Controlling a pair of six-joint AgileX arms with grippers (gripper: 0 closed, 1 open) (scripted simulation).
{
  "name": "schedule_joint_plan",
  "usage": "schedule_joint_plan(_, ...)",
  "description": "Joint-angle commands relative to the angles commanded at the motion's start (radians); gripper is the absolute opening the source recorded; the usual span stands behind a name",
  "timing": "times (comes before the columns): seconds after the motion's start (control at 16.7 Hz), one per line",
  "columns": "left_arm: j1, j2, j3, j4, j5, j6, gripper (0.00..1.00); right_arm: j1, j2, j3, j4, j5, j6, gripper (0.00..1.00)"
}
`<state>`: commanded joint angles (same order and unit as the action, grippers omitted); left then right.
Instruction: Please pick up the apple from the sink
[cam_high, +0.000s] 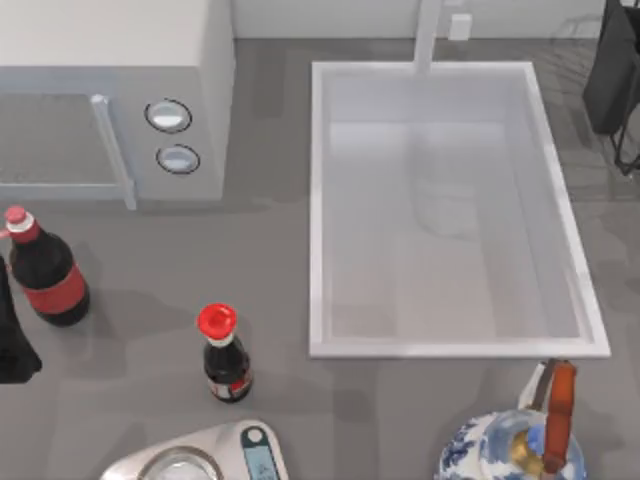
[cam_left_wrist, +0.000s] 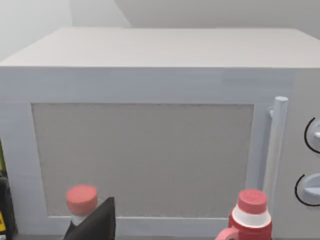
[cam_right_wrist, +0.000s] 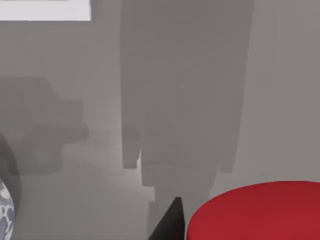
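By right claw, smooth bright-red apple (cam_right_wrist: 260, 212)

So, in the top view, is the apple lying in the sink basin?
No: the sink shows just its bare pale grey bottom, with no red thing inside it.

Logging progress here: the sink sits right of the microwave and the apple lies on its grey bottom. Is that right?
Not quite. The sink does sit right of the microwave, but the top view shows its grey bottom bare. A red rounded shape, likely the apple, sits close up in the right wrist view instead.
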<state>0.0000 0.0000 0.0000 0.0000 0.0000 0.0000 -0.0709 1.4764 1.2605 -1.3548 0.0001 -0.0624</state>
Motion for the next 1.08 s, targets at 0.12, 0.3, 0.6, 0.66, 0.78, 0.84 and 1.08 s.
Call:
schedule_joint_plan(0.12,0.000,0.000,0.000,0.000,0.000,0.000,1.00,0.000,0.000,0.000,0.000,0.000,0.000,0.00)
schedule_joint_plan(0.3,0.000,0.000,0.000,0.000,0.000,0.000,1.00,0.004,0.007,-0.013,0.013,0.001,0.003,0.00)
schedule_joint_plan(0.6,0.000,0.000,0.000,0.000,0.000,0.000,1.00,0.005,0.042,-0.177,0.223,0.000,0.005,0.00)
schedule_joint_plan(0.66,0.000,0.000,0.000,0.000,0.000,0.000,1.00,0.005,0.051,-0.219,0.282,0.000,0.005,0.00)
schedule_joint_plan(0.78,0.000,0.000,0.000,0.000,0.000,0.000,1.00,0.005,0.068,-0.297,0.380,0.000,0.006,0.00)
schedule_joint_plan(0.84,0.000,0.000,0.000,0.000,0.000,0.000,1.00,0.006,0.076,-0.328,0.414,0.000,0.007,0.00)
schedule_joint_plan(1.08,0.000,0.000,0.000,0.000,0.000,0.000,1.00,0.006,0.087,-0.365,0.452,0.000,0.007,0.00)
